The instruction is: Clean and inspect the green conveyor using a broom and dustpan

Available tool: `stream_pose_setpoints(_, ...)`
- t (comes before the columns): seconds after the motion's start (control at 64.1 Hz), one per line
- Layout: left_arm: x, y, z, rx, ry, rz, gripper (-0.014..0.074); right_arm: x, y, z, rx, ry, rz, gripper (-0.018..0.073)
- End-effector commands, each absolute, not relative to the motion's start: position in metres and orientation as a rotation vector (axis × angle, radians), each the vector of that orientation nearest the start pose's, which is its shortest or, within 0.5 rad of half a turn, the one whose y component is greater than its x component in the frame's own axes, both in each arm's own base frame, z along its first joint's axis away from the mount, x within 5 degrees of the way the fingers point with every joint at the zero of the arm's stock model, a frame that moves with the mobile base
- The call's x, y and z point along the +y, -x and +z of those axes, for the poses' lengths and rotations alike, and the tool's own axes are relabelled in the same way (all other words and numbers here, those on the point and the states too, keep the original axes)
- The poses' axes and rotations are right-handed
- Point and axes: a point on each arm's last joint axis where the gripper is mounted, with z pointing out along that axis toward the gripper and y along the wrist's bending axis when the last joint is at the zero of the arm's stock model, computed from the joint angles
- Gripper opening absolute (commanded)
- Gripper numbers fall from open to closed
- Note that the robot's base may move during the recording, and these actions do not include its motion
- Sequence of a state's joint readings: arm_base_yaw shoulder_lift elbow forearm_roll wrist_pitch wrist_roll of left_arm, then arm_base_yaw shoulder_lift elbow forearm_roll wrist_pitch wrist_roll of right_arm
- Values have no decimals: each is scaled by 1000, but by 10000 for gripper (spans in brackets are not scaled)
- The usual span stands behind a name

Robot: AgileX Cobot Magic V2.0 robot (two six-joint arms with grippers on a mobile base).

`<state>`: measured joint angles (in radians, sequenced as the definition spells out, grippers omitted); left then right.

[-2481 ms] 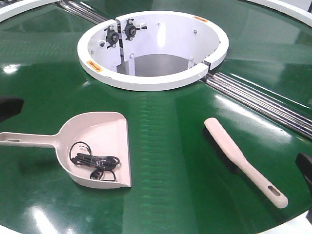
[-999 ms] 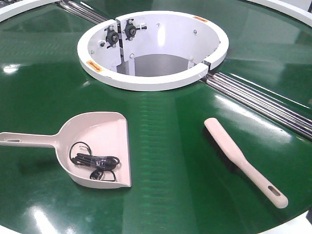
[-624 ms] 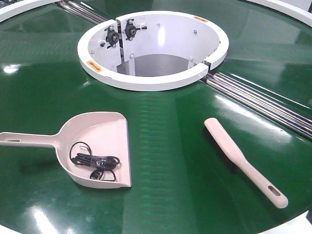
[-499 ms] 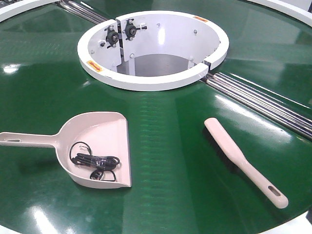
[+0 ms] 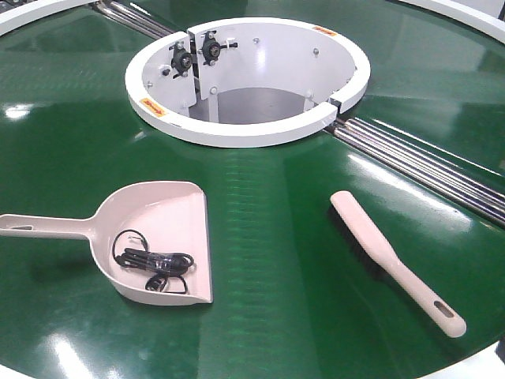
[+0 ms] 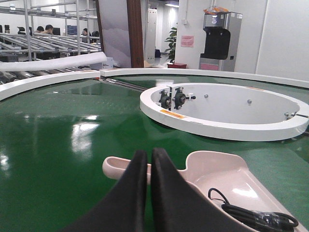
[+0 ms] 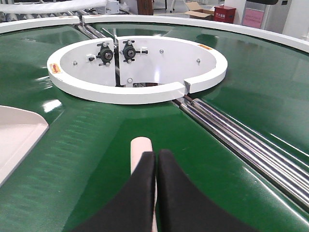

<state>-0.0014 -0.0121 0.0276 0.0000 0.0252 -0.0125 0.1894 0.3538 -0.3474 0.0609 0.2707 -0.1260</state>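
Lying flat on the green conveyor, the dustpan sits left and the broom right, well apart. A black cable is coiled inside the pan. Each wrist view looks low across the belt toward the white ring: the left gripper is held back short of the dustpan, the right gripper short of the broom. Both have jaws pressed together, holding nothing.

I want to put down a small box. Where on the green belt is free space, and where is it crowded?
Free patches on the green conveyor: the strip between the dustpan and the broom, and the area between the white ring and both tools. Crowded: inside the dustpan, where a black cable lies, and along the metal rails.
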Motion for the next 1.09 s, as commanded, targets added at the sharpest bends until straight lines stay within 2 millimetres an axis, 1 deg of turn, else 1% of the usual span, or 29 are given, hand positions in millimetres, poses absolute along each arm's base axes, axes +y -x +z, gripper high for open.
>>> stream_pose_setpoints(0.0, 0, -55, 205, 1455, 20, -25, -6, 17, -85, 297, 1654, 214, 100, -8)
stream_pose_setpoints(0.796, 0, -55, 206, 1453, 20, -25, -6, 17, -85, 297, 1654, 215, 99, -8)
stream_pose_setpoints(0.827, 0, -55, 206, 1453, 20, -25, -6, 17, -85, 297, 1652, 220, 93, -8)
stream_pose_setpoints(0.905, 0, -55, 206, 1453, 20, -25, -6, 13, -83, 298, 1641, 238, 12, -8)
stream_pose_setpoints(0.999, 0, -55, 206, 1453, 20, -25, -6, 6, -80, 288, 1628, 159, -28, -8)
stream_pose_setpoints(1.077, 0, -55, 206, 1453, 20, -25, -6, 4, -76, 272, 1607, 123, -43, -8)
